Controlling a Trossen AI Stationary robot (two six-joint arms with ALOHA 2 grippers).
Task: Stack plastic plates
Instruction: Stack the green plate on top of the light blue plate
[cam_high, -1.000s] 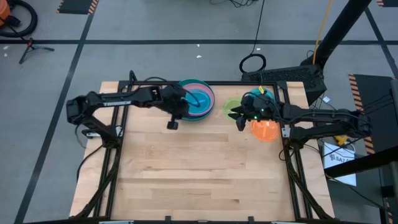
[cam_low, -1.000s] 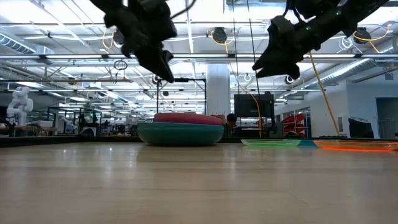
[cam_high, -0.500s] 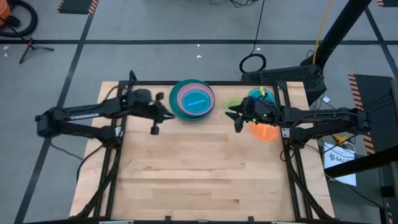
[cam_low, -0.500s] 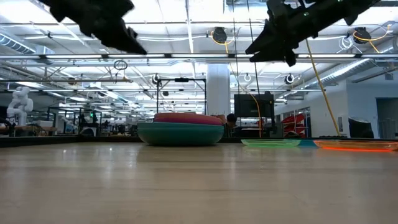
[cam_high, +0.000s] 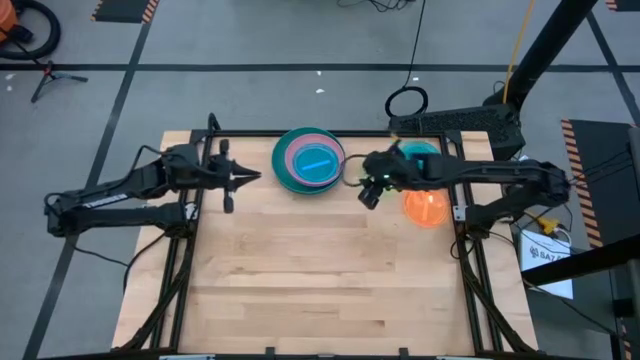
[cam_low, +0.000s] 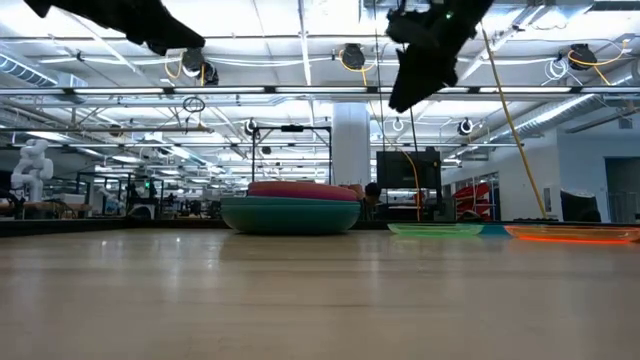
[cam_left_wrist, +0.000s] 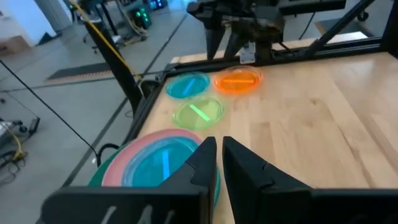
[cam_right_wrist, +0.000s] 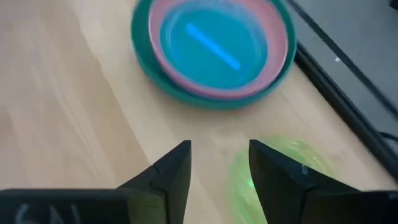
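Observation:
A stack of plastic plates (cam_high: 309, 160) sits near the table's far edge: a teal one at the bottom, pink in it, blue on top (cam_right_wrist: 214, 43). Right of the stack, three smaller translucent plates lie flat on the table: lime-green (cam_left_wrist: 198, 113), cyan (cam_high: 420, 152) and orange (cam_high: 426, 208). My left gripper (cam_high: 245, 178) hovers left of the stack, shut and holding nothing (cam_left_wrist: 219, 155). My right gripper (cam_high: 368, 185) hangs open high over the lime-green plate (cam_right_wrist: 280, 168), between the stack and the orange plate, with nothing between its fingers (cam_right_wrist: 217, 168).
A black frame rail (cam_high: 300, 133) runs along the table's far edge, just behind the plates. The wooden tabletop (cam_high: 320, 270) spreads wide toward the near edge.
My left gripper has drawn back from over the stack toward the table's left edge, rising and tipping up nearer to level. My right gripper has risen and swung toward the stack, tilting further down. The plates have not moved.

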